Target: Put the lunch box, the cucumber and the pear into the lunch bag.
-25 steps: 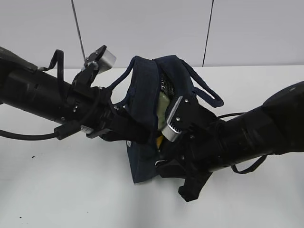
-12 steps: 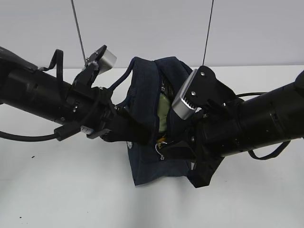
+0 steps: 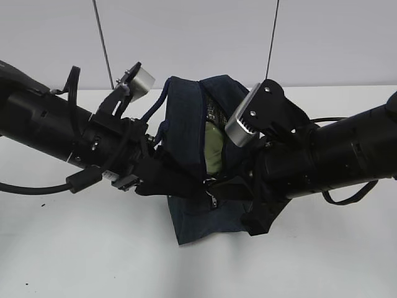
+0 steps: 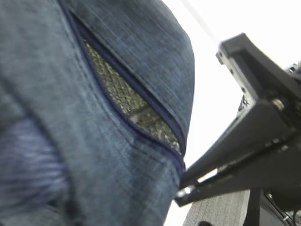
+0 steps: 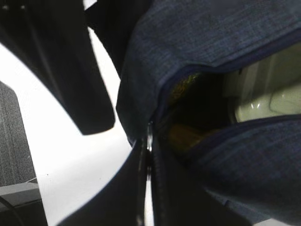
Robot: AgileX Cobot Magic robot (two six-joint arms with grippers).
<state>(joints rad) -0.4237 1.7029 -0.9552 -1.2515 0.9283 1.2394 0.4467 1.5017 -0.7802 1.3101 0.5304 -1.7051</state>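
- The dark navy fabric lunch bag (image 3: pixel 198 167) stands mid-table between your two arms, its zipper slit running from the near end up and away.
- The pale sage-green lunch box (image 3: pixel 213 148) sits inside the slit; something orange-yellow, probably the pear (image 5: pixel 186 134), lies beneath. You can't see the cucumber.
- Your right gripper (image 5: pixel 146 155) is nearest, its jaws pressed together at the slit's near end, apparently on the zipper pull.
- Your left gripper (image 3: pixel 162 181) sits against the bag's left wall; it's about half open and still opening.

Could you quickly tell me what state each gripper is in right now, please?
Left gripper: pressed against the lunch bag; about half open and still opening.
Right gripper: closed, at the end of the bag's zipper opening.
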